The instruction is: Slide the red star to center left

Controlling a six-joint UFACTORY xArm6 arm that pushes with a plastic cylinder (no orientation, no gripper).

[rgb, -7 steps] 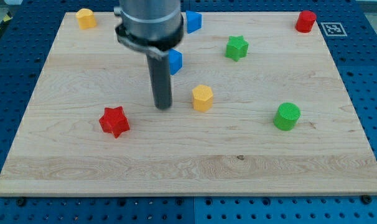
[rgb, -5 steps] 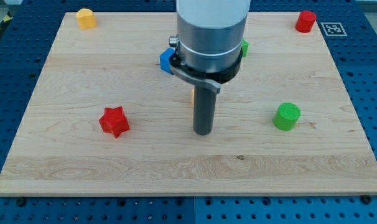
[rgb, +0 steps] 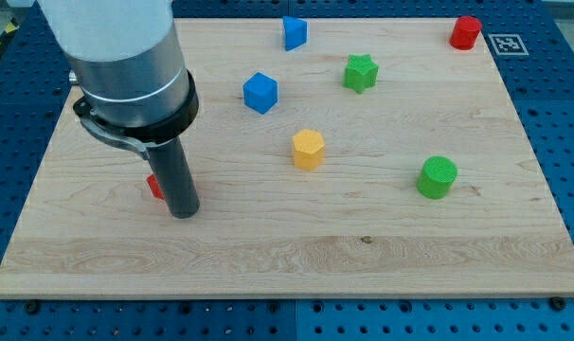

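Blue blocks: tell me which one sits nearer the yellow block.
The blue cube, just up-left of the yellow block. The other blue block sits far off by the board's top edge.

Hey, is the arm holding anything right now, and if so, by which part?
Nothing is held: the rod cannot grip. My tip stands in front of the red star, hiding most of it; contact cannot be told.
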